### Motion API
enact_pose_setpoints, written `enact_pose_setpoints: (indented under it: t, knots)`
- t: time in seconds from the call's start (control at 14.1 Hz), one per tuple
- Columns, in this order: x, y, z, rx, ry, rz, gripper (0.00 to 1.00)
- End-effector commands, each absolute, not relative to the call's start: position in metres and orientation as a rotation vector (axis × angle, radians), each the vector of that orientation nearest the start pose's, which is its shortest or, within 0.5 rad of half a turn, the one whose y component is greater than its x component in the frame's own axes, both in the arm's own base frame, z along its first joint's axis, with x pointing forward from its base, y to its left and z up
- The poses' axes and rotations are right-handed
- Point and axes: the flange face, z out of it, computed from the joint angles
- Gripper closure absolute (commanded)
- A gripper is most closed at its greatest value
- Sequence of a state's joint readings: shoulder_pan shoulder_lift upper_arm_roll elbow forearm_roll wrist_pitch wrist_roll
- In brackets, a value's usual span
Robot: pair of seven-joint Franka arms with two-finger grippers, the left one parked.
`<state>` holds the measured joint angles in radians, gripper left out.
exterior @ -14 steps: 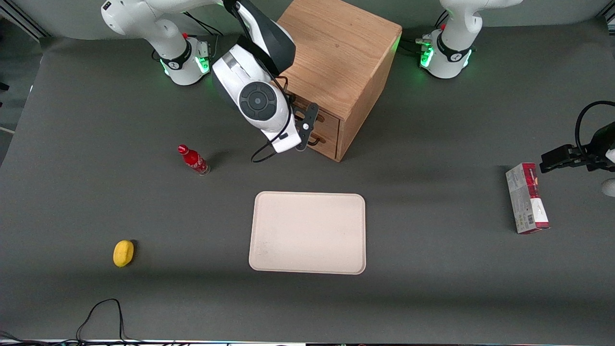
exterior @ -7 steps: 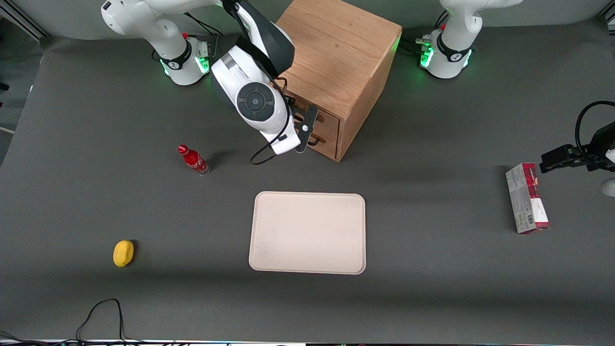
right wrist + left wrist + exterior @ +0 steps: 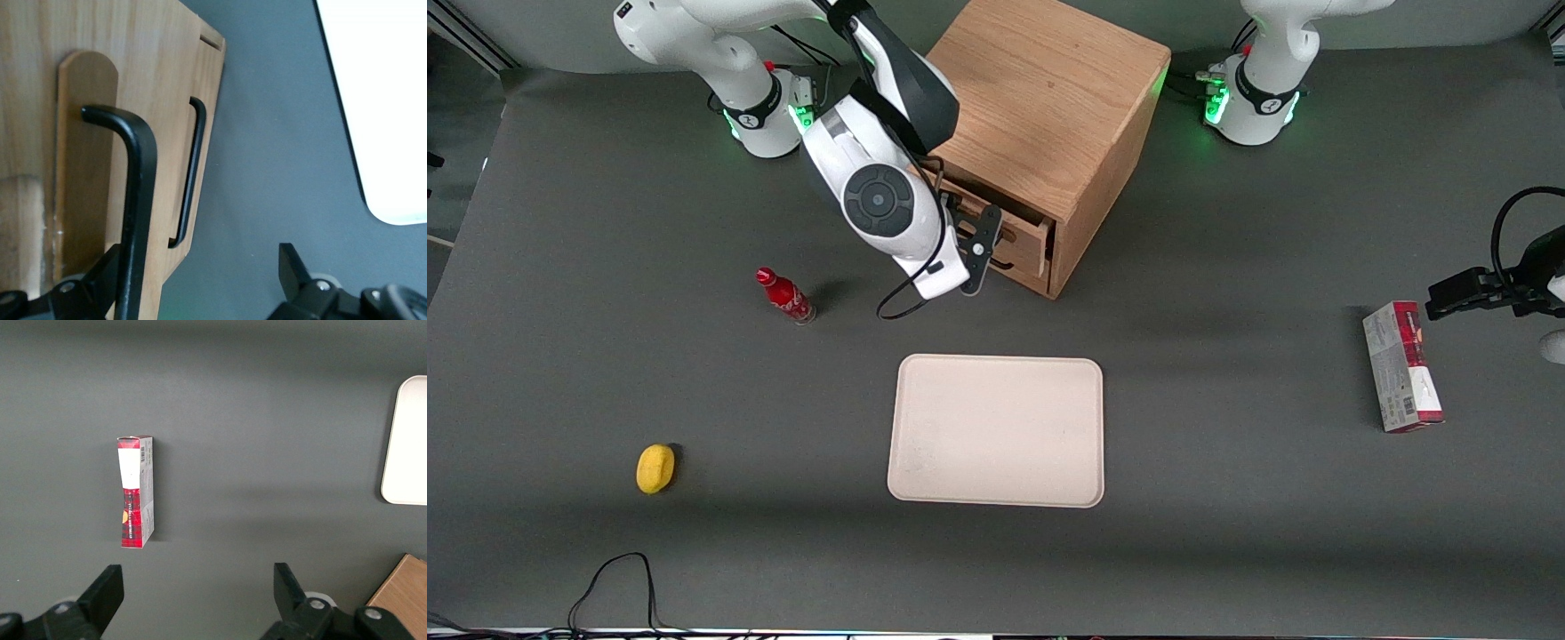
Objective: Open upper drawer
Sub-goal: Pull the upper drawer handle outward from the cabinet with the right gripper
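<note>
The wooden cube cabinet (image 3: 1049, 98) stands near the robot bases. Its upper drawer (image 3: 1028, 236) is slid out a little from the cabinet front. My right gripper (image 3: 980, 242) is at the drawer fronts, open. In the right wrist view the gripper (image 3: 199, 263) has its fingers wide apart. The upper drawer's dark bar handle (image 3: 139, 200) runs right beside one finger (image 3: 100, 280). The other finger (image 3: 293, 267) is over bare table. The bottom drawer's thin handle (image 3: 192, 167) shows farther away and stays flush with the cabinet.
A cream tray (image 3: 996, 431) lies nearer the front camera than the cabinet. A red bottle (image 3: 785, 296) stands beside my arm. A yellow object (image 3: 655, 468) lies toward the working arm's end. A red and white box (image 3: 1401, 366) lies toward the parked arm's end.
My right gripper has moved a little way straight out from the cabinet front. The upper drawer has slid out a little with it.
</note>
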<state>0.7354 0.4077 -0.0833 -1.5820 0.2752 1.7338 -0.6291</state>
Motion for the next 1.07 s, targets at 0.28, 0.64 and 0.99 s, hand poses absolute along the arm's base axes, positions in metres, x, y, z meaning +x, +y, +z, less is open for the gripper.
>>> enact_pose_setpoints:
  t: [0.28,0.64,0.99]
  knots:
    - [0.519,0.396,0.385,-2.396,-1.646,0.284,0.00]
    - [0.539,0.385,0.378,-2.411,-1.630,0.247,0.00]
    - [0.558,0.369,0.375,-2.417,-1.643,0.223,0.00]
